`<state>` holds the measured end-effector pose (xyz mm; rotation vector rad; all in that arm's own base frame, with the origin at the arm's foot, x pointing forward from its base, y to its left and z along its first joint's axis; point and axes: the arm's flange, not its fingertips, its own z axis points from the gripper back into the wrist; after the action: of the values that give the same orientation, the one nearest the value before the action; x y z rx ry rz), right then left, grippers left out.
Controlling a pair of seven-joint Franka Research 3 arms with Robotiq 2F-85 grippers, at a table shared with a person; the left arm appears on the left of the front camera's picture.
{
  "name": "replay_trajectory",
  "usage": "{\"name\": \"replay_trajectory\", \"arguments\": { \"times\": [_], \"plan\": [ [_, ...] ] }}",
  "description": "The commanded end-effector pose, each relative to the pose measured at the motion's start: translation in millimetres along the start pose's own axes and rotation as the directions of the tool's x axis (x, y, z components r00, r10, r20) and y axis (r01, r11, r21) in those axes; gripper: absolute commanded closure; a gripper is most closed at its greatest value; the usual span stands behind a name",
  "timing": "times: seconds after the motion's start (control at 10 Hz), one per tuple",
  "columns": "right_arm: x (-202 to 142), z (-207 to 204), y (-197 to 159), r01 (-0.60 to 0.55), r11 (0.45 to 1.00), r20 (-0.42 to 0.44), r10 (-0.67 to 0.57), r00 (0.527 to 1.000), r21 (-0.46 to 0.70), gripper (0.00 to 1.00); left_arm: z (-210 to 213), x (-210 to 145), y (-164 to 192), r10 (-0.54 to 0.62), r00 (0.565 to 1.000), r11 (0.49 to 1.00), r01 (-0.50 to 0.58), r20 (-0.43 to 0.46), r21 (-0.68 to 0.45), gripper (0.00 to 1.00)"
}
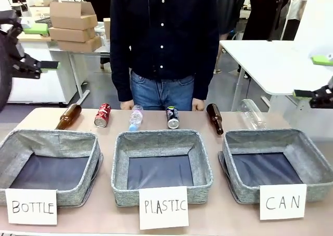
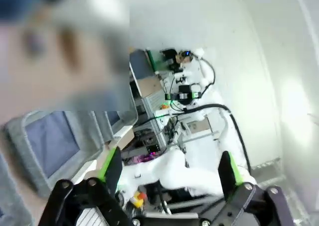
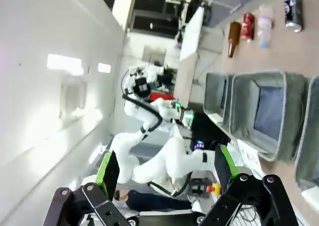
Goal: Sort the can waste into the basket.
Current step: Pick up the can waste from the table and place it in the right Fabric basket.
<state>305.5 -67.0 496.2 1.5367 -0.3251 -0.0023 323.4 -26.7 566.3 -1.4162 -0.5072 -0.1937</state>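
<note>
My left gripper and right gripper are black with green pads. The red can has white lettering; the dark can is black and silver. The basket is grey, dark-floored, its sign white.

Bright, even light; left wrist view blurred, maybe motion.

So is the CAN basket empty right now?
Empty: the CAN basket shows only its dark floor; the red can and dark can sit on the table.

Brown bottle, clear bottle, cardboard boxes
</note>
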Motion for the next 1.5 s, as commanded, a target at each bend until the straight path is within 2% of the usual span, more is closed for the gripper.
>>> {"name": "replay_trajectory", "arguments": {
  "times": [0.0,0.7,0.8,0.9,1.0,1.1,1.2,1.3,1.4],
  "plan": [
    [-10.6,-8.2,9.5,-0.077,0.997,-0.09,0.076,0.993,-0.01,0.0,11.4,-6.8,-24.6,-0.086,0.996,0.996,0.085,-0.027,-0.04,0.0],
    [-10.6,-8.2,9.5,-0.077,0.997,-0.09,0.076,0.993,-0.01,0.0,11.4,-6.8,-24.6,-0.086,0.996,0.996,0.085,-0.027,-0.04,0.0],
    [-16.2,-7.4,8.1,-0.048,0.998,-0.093,0.045,0.995,-0.031,0.0,11.4,-6.8,-24.6,-0.086,0.996,0.996,0.085,-0.027,-0.04,0.0],
    [0.8,-36.8,14.6,-0.033,0.995,-0.145,0.019,0.989,-0.095,0.0,11.4,-6.8,-24.6,-0.086,0.996,0.996,0.085,-0.027,-0.04,0.0],
    [20.4,-71.7,21.6,-0.027,0.977,-0.133,-0.001,0.991,-0.211,0.0,11.4,-6.8,-24.6,-0.086,0.996,0.996,0.085,-0.027,-0.04,0.0],
    [38.3,-113.1,26.9,-0.037,0.938,-0.164,-0.021,0.986,-0.344,0.0,11.4,-6.8,-24.6,-0.086,0.996,0.996,0.085,-0.027,-0.04,0.0],
    [53.6,-163.1,25.3,-0.074,0.867,-0.216,-0.04,0.976,-0.493,0.0,11.4,-6.8,-24.6,-0.086,0.996,0.996,0.085,-0.027,-0.04,0.0],
    [63.5,-197.5,16.6,-0.083,0.767,-0.194,-0.054,0.98,-0.636,0.0,11.4,-6.8,-24.6,-0.086,0.996,0.996,0.085,-0.027,-0.04,0.0],
    [68.3,-222.6,7.4,-0.109,0.724,-0.228,-0.068,0.971,-0.681,0.0,11.4,-6.8,-24.6,-0.086,0.996,0.996,0.085,-0.027,-0.04,0.0]
  ]
}}
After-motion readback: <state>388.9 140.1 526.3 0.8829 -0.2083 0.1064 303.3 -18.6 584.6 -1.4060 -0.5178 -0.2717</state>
